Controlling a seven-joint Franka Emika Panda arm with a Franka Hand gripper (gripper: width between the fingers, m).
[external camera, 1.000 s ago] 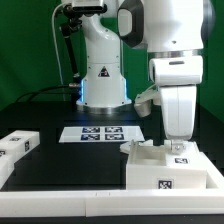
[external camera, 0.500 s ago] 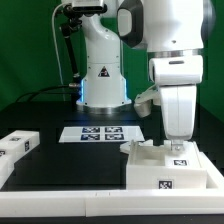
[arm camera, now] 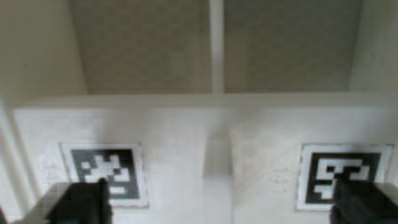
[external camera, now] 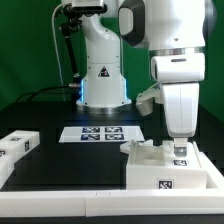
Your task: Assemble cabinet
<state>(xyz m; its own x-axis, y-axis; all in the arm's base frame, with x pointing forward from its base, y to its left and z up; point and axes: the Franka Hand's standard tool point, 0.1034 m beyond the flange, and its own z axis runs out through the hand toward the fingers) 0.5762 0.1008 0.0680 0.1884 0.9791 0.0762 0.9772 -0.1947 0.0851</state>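
The cabinet [external camera: 170, 170] is a white box of panels with small black-and-white tags, standing on the black table at the exterior view's lower right. My gripper [external camera: 178, 150] points straight down onto its top, with the fingertips at the level of the upper parts. In the wrist view the gripper [arm camera: 222, 205] is open: the two dark fingers [arm camera: 80, 205] stand far apart at either side. Between them lies a white cabinet surface [arm camera: 196, 130] with a raised middle ridge and two tags [arm camera: 103, 170]. I cannot tell whether the fingers touch any part.
Loose white tagged parts [external camera: 18, 145] lie at the exterior view's left edge. The marker board [external camera: 101, 133] lies flat behind the middle of the table. The arm's base [external camera: 103, 75] stands at the back. A white rim [external camera: 90, 205] runs along the table's front.
My gripper has shifted slightly toward the exterior view's right over the cabinet. The cabinet's tagged top panel has also moved slightly toward the front.
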